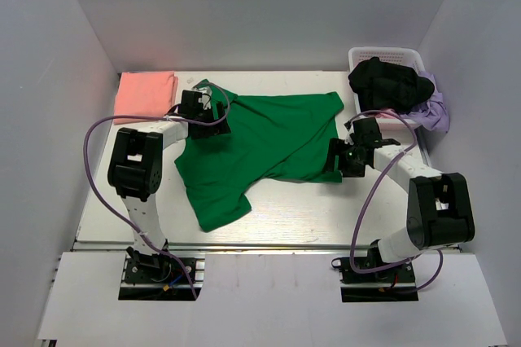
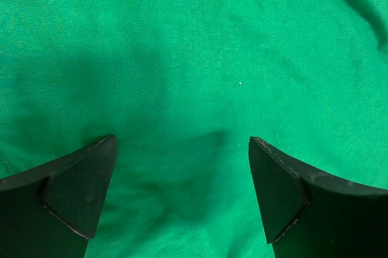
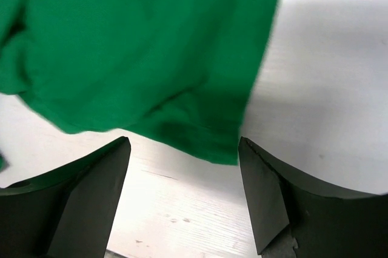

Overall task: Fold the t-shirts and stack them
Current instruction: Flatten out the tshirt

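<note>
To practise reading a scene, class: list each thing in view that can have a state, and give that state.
Green shirt: unfolded, spread rumpled on the table.
Pink shirt: folded, far left corner.
Basket: holding dark clothes, purple cloth at its edge.
Left gripper: open, above the green shirt.
Right gripper: open, at the green shirt's right edge.

Bright green t-shirt (image 1: 269,139), salmon-pink t-shirt (image 1: 146,93), white table (image 1: 326,208), white basket (image 1: 407,54)

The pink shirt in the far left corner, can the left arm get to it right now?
Probably yes. The folded pink shirt lies uncovered just left of the left gripper, which is open and empty over the green shirt; nothing stands between them.
</note>
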Motion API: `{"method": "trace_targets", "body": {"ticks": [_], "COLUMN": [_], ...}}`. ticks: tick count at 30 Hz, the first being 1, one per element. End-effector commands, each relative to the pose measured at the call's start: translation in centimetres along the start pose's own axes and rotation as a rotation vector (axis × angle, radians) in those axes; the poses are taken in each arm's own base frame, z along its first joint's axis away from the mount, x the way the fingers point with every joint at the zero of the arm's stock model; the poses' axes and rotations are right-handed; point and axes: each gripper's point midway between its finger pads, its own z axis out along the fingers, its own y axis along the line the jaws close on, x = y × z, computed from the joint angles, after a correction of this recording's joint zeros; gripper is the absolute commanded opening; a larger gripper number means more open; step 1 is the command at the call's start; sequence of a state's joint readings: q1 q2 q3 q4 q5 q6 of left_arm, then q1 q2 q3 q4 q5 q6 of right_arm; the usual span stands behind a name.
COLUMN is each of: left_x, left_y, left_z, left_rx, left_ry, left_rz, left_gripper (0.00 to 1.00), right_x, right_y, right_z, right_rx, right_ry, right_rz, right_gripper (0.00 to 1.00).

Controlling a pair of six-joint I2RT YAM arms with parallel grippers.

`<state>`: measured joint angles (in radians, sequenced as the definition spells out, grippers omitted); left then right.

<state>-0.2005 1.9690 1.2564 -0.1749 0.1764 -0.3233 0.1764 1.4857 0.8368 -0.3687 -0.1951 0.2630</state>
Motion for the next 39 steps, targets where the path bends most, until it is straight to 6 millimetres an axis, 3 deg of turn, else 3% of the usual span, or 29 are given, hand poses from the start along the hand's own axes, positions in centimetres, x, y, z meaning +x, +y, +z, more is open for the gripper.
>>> {"method": "trace_targets", "body": {"ticks": [1, 8, 15, 18, 19, 20, 21, 23, 25, 30, 32, 34, 39], "left_x": [1.9, 2.1, 2.5, 2.4, 2.4, 2.4, 2.4, 2.4, 2.2, 3.4, 3.4, 3.7, 3.6], "left_y": [1.4, 1.6, 1.7, 1.9, 1.9, 1.9, 1.9, 2.0, 2.4, 3.6, 4.4, 4.9, 5.1], "left_z": [-0.7, -0.8, -0.7, -0.7, -0.7, -0.7, -0.7, -0.7, -0.8, -0.6, -0.6, -0.6, -0.6], "left_rx": [-0.061, -0.072, -0.075, -0.084, -0.084, -0.084, -0.084, -0.093, -0.098, -0.139, -0.188, -0.216, -0.235], "left_ry": [0.05, 0.056, 0.065, 0.062, 0.062, 0.062, 0.062, 0.059, 0.056, 0.099, 0.112, 0.127, 0.133], "left_rz": [-0.014, -0.016, -0.017, -0.017, -0.017, -0.017, -0.017, -0.016, -0.023, -0.037, -0.037, -0.047, -0.056], "left_gripper": [1.0, 1.0, 1.0, 1.0, 1.0, 1.0, 1.0, 1.0, 1.0, 1.0, 1.0, 1.0, 1.0], "right_x": [0.6, 1.6, 0.9, 1.2, 1.2, 1.3, 0.9, 1.0, 1.1, 4.4, 7.0, 8.4, 12.5], "right_y": [-1.8, -1.3, 0.9, 0.8, 0.7, 0.7, 0.7, 0.3, -0.3, -3.1, -4.9, -5.9, -7.2], "right_z": [-0.7, -0.4, -0.4, -0.1, -0.1, -0.1, -0.3, -0.4, -0.8, -2.8, -3.7, -4.9, -7.1], "right_rx": [0.095, 0.05, -0.077, -0.073, -0.071, -0.072, -0.064, -0.039, 0.004, 0.172, 0.277, 0.348, 0.49], "right_ry": [-0.005, 0.03, 0.003, 0.018, 0.017, 0.017, 0.004, -0.002, -0.002, 0.061, 0.123, 0.14, 0.209], "right_rz": [0.005, -0.02, -0.052, -0.044, -0.043, -0.039, -0.044, -0.036, -0.024, 0.045, 0.107, 0.144, 0.342], "right_gripper": [0.78, 0.79, 0.64, 0.5, 0.35, 0.29, 0.15, 0.02, 0.0, 0.0, 0.0, 0.0, 0.0]}}
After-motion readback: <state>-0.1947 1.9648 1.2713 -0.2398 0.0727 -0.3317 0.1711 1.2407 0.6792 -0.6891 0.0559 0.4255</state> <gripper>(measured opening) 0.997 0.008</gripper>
